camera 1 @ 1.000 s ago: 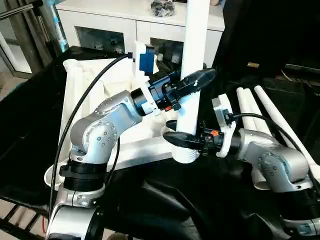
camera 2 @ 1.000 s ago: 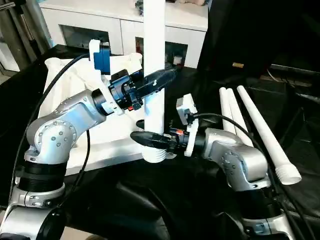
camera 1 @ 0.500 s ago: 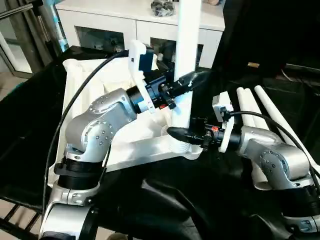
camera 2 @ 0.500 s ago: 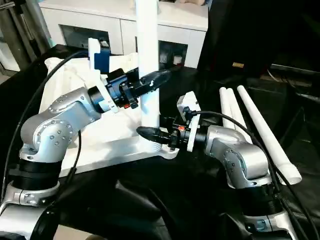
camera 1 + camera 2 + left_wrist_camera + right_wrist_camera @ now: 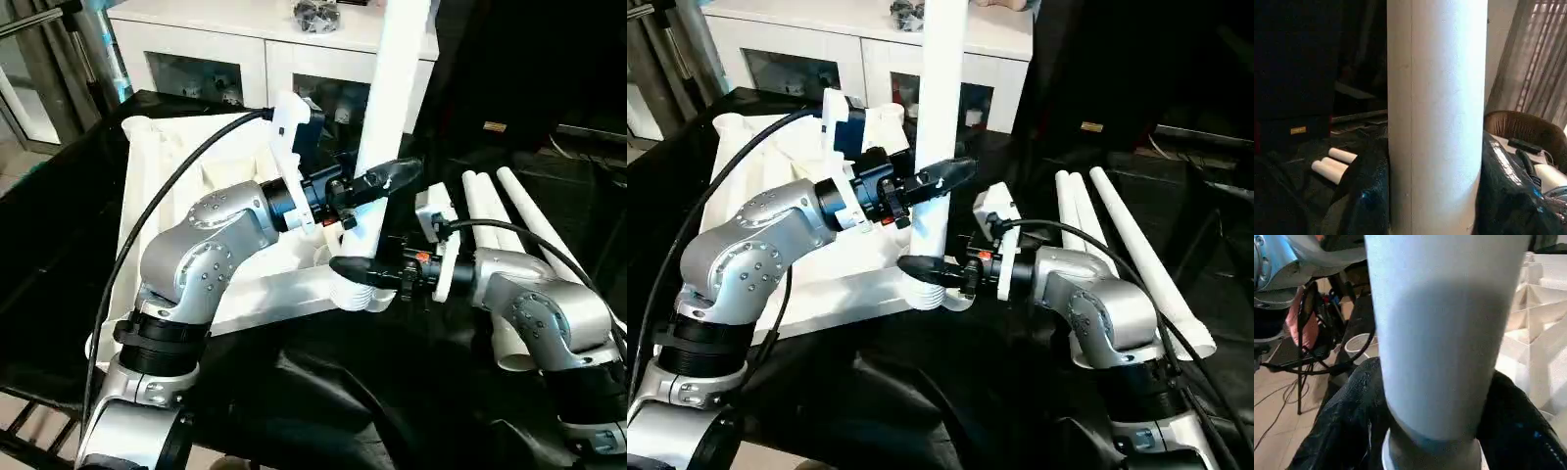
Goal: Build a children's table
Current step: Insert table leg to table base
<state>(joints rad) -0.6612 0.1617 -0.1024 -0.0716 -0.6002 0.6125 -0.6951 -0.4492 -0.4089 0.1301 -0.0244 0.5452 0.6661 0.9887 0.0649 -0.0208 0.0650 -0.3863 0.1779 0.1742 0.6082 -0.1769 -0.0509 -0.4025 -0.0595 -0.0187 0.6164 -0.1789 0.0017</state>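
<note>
White plastic leg (image 5: 392, 108) is held just outside the corner socket (image 5: 361, 294) at 5 o'clock of the tabletop (image 5: 167, 186), both grippers' fingers clamped on it, left gripper (image 5: 377, 183) above right gripper (image 5: 358, 271); it leans right and must be straightened and lined up with the socket before it can seat.

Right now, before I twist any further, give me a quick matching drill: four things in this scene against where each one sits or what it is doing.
Things:
1. upright leg
2. spare legs
3. left gripper
4. right gripper

States:
A. lying flat on the black cloth on the robot's right
B. clamped low on the leg, just above the corner socket
C. standing at the tabletop's near corner
D. clamped on the leg higher up

Pairs: 1-C, 2-A, 3-D, 4-B
</note>
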